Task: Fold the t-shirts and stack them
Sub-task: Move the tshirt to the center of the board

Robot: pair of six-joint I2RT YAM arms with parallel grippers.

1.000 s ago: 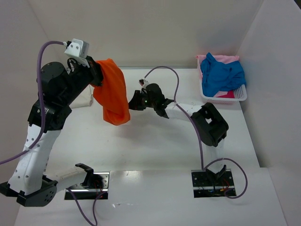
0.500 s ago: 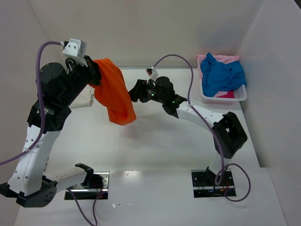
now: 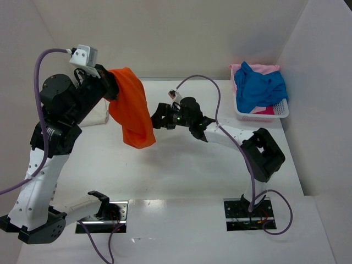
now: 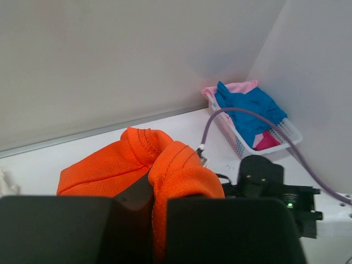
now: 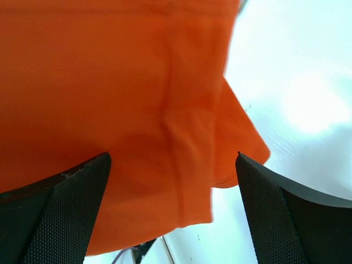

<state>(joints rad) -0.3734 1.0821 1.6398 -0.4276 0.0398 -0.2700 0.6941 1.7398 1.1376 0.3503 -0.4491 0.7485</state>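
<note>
Right gripper, jaws spread wide and holding nothing, faces the lower part of the orange t-shirt, apparently lined up to catch a second edge. The shirt hangs above the table, seemingly lifted so its length drops free. Left gripper, raised high, is clamped on the bunched upper edge. Far right: basket with blue t-shirt and pink t-shirt, awaiting folding.

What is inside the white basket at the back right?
A blue t-shirt is heaped on top, with pink cloth showing beneath it. Anything deeper in the basket is covered.
</note>
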